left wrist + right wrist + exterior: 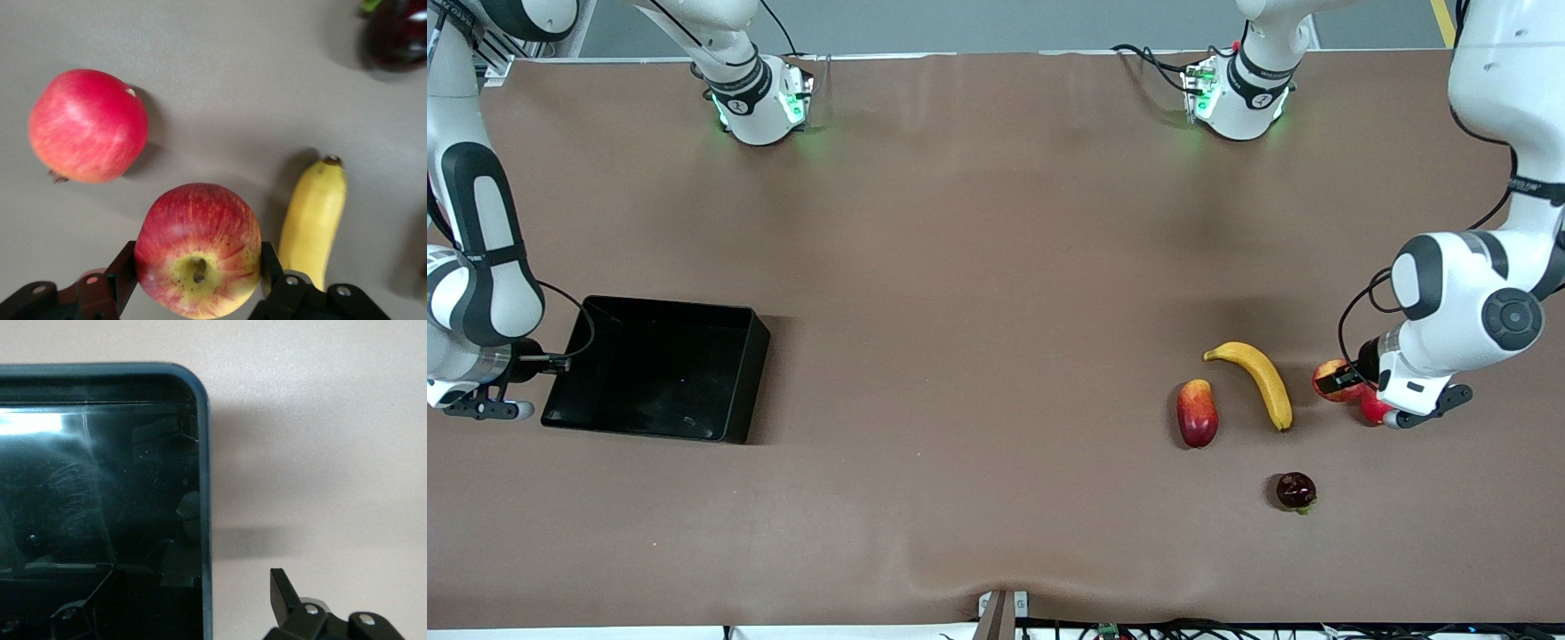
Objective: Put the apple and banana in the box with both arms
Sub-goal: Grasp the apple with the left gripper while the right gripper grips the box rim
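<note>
While the brown surface (978, 267) carries everything, save perhaps the apple, nearest the front camera sits a small dark maroon fruit (1296, 491) w/ a green bit, toward the left arm's end. Farther from the camera lies an elongated red-and-yellow fruit (1197, 413), and just beside it, apart, the banana (1261, 378), lying flat w/ one end close to the elongated fruit's level and the other end farther from the camera. Toward the left arm's end from the banana, the left gripper (1347, 380) is at the apple (1329, 380): in the left wrist view the jaws stand one on each side of the apple (198, 250), fingers (123, 272) touching its sides, stem end facing the wrist cam. Can't tell if it's lifted off the surface. A pinkish-red round fruit (88, 126) sits near the apple, apart from it.

At the right arm's end, the box (660, 367) rests on the surface, nothing in it. The right gripper (485, 407) is at the box's outer end wall, jaws spread w/ the wall between them, one finger (285, 592) outside; whether they touch the wall I can't tell.
</note>
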Available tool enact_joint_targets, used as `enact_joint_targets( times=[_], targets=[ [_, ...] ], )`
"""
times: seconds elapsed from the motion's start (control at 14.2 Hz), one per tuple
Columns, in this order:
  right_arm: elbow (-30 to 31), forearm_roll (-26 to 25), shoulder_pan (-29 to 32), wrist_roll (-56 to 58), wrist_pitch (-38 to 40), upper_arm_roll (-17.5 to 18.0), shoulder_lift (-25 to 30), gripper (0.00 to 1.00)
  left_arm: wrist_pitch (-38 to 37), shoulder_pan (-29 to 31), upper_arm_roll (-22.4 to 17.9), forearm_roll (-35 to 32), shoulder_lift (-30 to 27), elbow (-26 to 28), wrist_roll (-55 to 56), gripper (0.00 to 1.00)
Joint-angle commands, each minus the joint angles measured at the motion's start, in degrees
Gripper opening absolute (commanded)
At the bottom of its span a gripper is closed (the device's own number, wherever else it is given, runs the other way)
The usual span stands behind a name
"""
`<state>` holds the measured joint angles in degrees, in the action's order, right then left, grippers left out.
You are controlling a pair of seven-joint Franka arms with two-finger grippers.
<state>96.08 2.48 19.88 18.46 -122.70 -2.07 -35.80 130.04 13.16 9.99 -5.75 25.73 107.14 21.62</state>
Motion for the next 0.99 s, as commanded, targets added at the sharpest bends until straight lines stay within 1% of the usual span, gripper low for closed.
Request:
enact_joint_targets(
  times=[0.0, 0.07, 0.14, 0.21, 0.35, 0.42, 0.56, 0.71, 0.92],
  targets=[
    [-1.2, 0.6, 0.7, 0.4, 0.5, 0.8, -0.5, 0.31, -4.9, 0.2, 2.0, 0.5, -5.7, 0.7, 1.4, 0.0],
    [-1.2, 0.6, 0.6, 0.3, 0.5, 0.8, -0.5, 0.15, -6.6, 0.1, 2.6, 1.2, -6.9, 0.4, 2.9, 0.0],
    [-1.2, 0.6, 0.4, 0.0, 0.5, 0.8, -0.4, 0.02, -8.6, 0.1, 3.9, 1.4, -8.1, 0.1, 4.6, 0.0],
    [-1.3, 0.6, 0.2, -0.2, 0.6, 0.8, -0.4, 0.0, -10.6, 0.1, 5.3, 1.4, -9.5, 0.1, 6.2, 0.0],
    [-1.5, 0.7, -0.1, -0.2, 0.5, 0.8, -0.2, 0.0, -14.3, 0.1, 7.7, 1.4, -11.5, -0.5, 9.4, 0.0],
    [-1.7, 0.7, -0.4, -0.2, 0.5, 0.9, -0.1, 0.0, -16.5, 0.1, 9.1, 1.4, -12.0, -1.3, 11.5, 0.0],
    [-2.3, 0.7, -1.3, -0.2, 1.9, 1.1, 0.8, 0.0, -20.1, 0.0, 10.7, 1.4, -11.8, -3.9, 14.4, 0.0],
    [-2.6, 0.8, -3.0, -0.4, 7.0, 1.1, 3.0, 0.0, -20.6, -0.1, 11.2, 1.4, -11.4, -4.7, 16.3, 0.0],
    [-3.4, 0.8, -7.5, -2.5, 9.7, 1.2, 6.1, 0.0, -20.7, -0.1, 11.8, 1.6, -11.4, -4.8, 16.9, 0.0]
  ],
)
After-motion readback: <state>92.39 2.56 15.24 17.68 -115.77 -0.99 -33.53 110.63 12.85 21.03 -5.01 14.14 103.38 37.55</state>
